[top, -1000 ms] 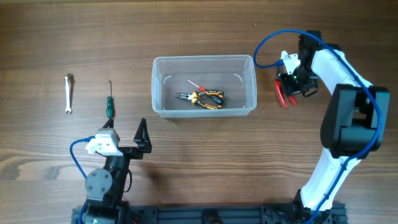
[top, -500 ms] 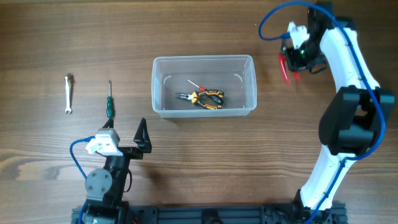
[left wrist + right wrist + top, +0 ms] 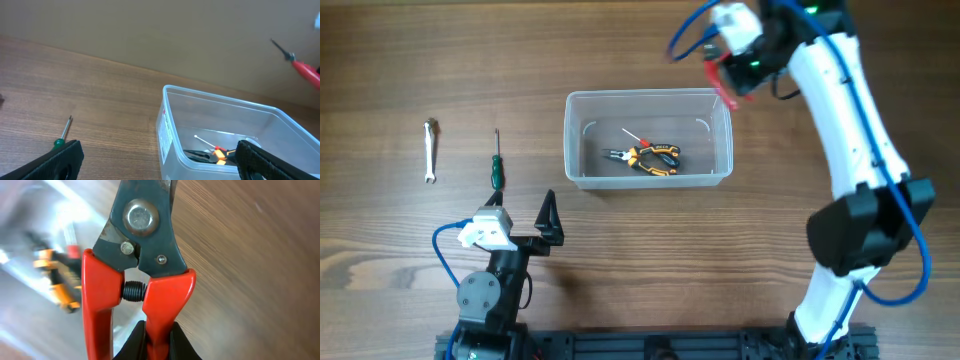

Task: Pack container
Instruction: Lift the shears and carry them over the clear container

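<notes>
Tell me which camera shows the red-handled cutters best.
The right wrist view: the red-handled cutters fill it, with pivot, spring and both handles sharp, one handle pinched in the right claw. Overhead shows only a small red sliver by the container; left wrist shows a distant glimpse.

The container has no lid, so a gripper can come straight down into it. Inside, the left end is bare – the orange pliers and a small red screwdriver lie toward the middle and right. Over its far right corner hang the red cutters, pinched tight in the right gripper. The right arm runs down the whole right side of the table – that way is blocked. On the left, bare wood lies between the container and the green screwdriver. The wrench lies further left. The left gripper sits near the front edge with its jaws wide apart. It is close to the container, with bare wood between them.
</notes>
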Robot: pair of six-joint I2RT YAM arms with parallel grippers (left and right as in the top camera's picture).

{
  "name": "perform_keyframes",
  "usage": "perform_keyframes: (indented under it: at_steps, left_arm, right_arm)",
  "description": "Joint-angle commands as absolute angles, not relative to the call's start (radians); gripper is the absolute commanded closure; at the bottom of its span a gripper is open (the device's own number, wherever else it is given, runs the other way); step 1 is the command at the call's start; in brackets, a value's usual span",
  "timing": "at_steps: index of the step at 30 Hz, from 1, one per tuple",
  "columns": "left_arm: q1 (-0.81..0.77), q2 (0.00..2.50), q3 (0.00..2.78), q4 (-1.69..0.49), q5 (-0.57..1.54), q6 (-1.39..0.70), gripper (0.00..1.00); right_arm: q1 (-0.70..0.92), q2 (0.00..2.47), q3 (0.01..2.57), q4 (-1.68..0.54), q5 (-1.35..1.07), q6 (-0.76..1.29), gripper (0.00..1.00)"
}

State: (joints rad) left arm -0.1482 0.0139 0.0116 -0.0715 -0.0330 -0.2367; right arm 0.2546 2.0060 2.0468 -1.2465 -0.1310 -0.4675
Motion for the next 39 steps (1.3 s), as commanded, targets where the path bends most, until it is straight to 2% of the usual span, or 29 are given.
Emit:
perform_keyframes:
  at_steps: [1, 11, 39]
  left_arm:
    - [-0.141, 0.007, 0.006, -0.069, -0.043, -0.216, 0.0]
    - [-0.141, 0.007, 0.006, -0.069, -0.043, -0.216, 0.0]
    - [-0.141, 0.007, 0.006, -0.069, -0.043, -0.216, 0.0]
  right_arm:
    - [0.352, 1.973, 2.074, -1.257, -0.158, -0.592, 0.96]
    - [0.493, 1.976, 2.053, -1.229, -0.16, -0.656, 0.96]
    - [0.497, 2.224, 2.001, -1.17, -0.232, -0.625, 0.95]
